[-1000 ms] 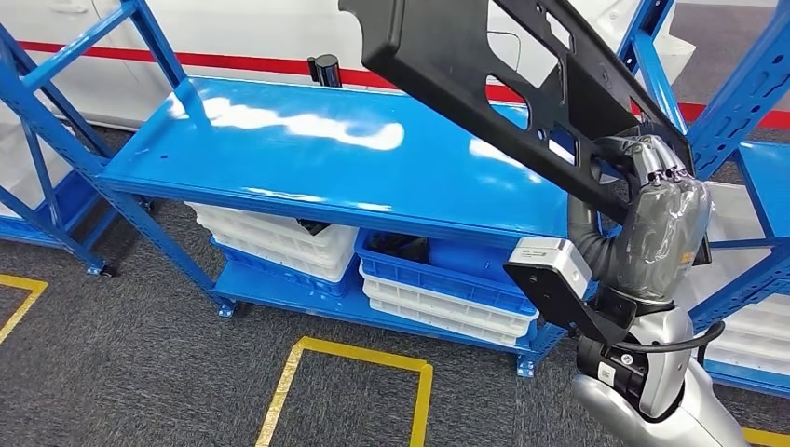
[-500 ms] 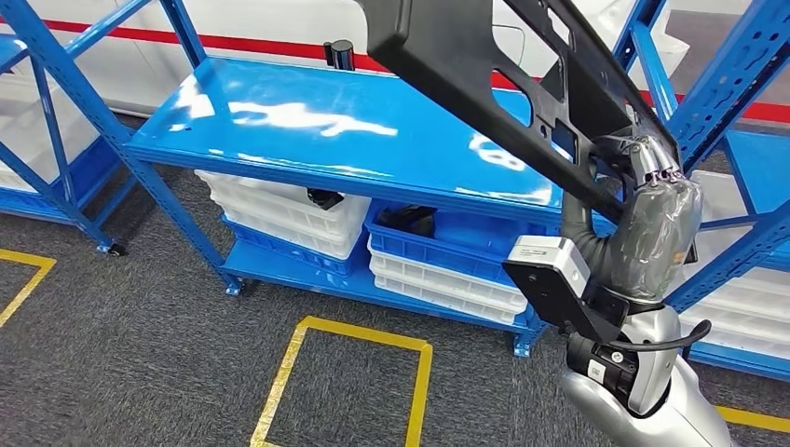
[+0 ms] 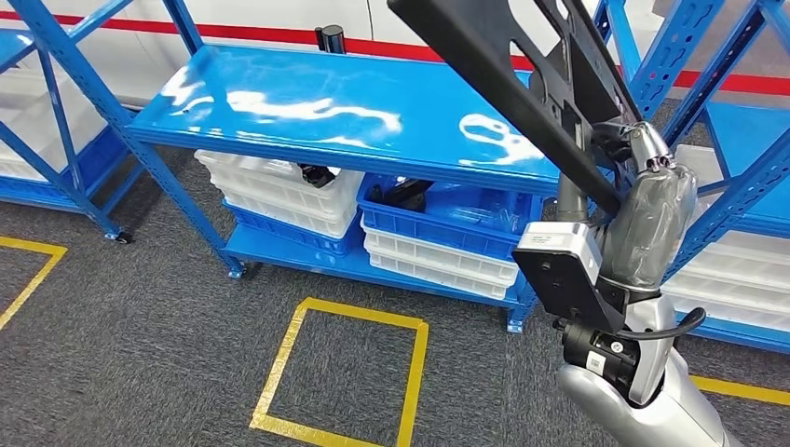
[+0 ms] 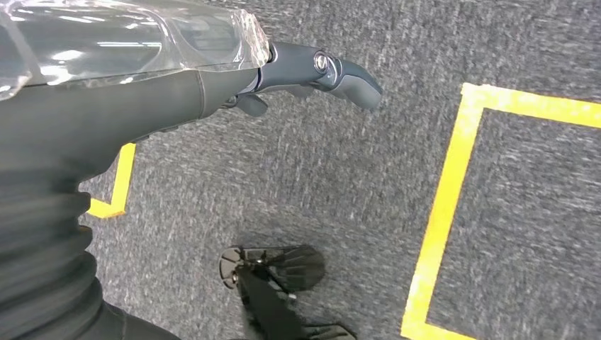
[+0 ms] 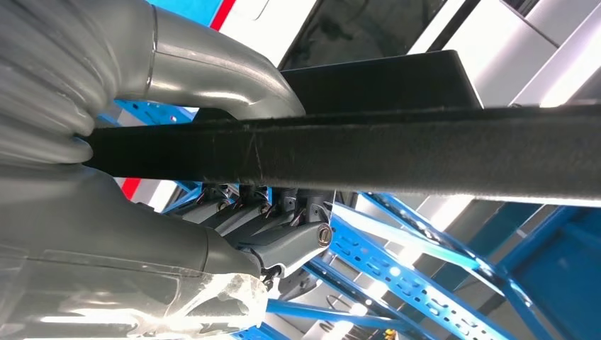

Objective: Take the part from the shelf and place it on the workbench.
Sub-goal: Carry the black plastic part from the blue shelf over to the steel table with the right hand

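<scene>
Nearest the camera in the head view, at the lower right of the frame, the silver right arm rises to the right robot hand (image 3: 649, 186), which is clamped on the part (image 3: 522, 79), a long black flat panel with cut-out openings. In the right wrist view the thumb lies across one face of the part (image 5: 397, 152) and the darker fingers (image 5: 273, 234) curl under the other, so the grip is a full pinch on the panel's edge near one end.

The left robot hand (image 4: 312, 71) hangs beside the body over the grey carpet, near a yellow floor marking (image 4: 443, 212). Its fingers look loosely curled with nothing in them; how far they are closed cannot be told.

The relation that matters: the part's long axis runs from the right robot hand at the right centre of the frame up and leftward to the upper middle, tilted and carried clear of everything. Almost all its length lies beyond and to the left of the grip, so that far end is judged likely to swing widest in any turn.

Behind and below it stands the blue shelf (image 3: 307, 102), its glossy top board bare under the part, with white and blue bins (image 3: 438, 247) stacked on the lower level. Blue shelf uprights (image 3: 736, 200) stand close on the right of the arm. No workbench can be made out, so the placing step is judged not yet begun.
</scene>
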